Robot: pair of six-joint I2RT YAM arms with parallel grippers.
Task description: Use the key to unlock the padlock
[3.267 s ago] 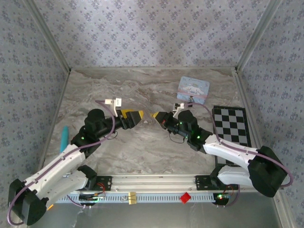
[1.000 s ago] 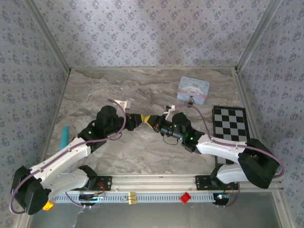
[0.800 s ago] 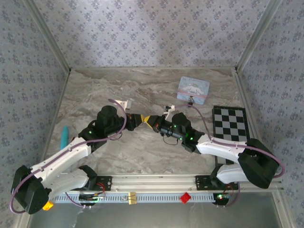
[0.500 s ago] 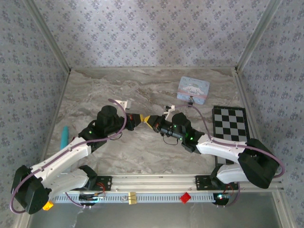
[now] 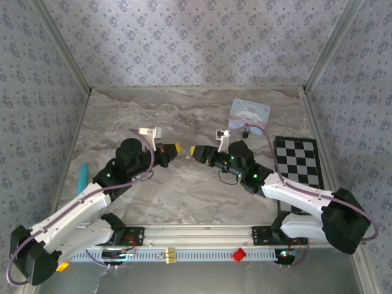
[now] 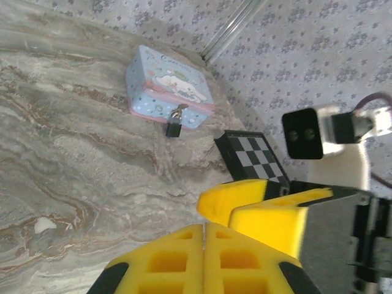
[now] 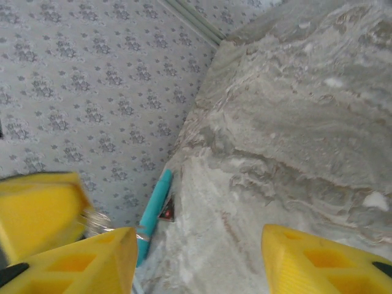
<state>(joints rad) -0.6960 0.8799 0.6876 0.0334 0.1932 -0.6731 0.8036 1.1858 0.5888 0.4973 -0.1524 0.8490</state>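
The tiny dark padlock (image 6: 174, 127) hangs at the front edge of the pale blue cartoon tin (image 6: 165, 86), far back right on the table; from above it is a dark speck (image 5: 244, 130) by the tin (image 5: 249, 114). My left gripper (image 6: 205, 228) is shut, its yellow pads pressed together. A small silvery key (image 7: 93, 222) sticks out from its fingertip (image 7: 37, 205). My right gripper (image 7: 202, 263) faces it, open and holding nothing. The two grippers (image 5: 174, 149) (image 5: 196, 151) hover tip to tip mid-table, a small gap apart.
A black-and-white checkerboard (image 5: 298, 162) lies at the right edge, near the tin. A teal pen (image 5: 82, 177) rests along the left wall, with a small dark red-marked item (image 7: 166, 209) beside it. Marble tabletop (image 5: 184, 190) stretches between the arms.
The right gripper has opened and let go of the key, which stays in the left gripper. The two grippers, touching tip to tip before, have drawn apart.
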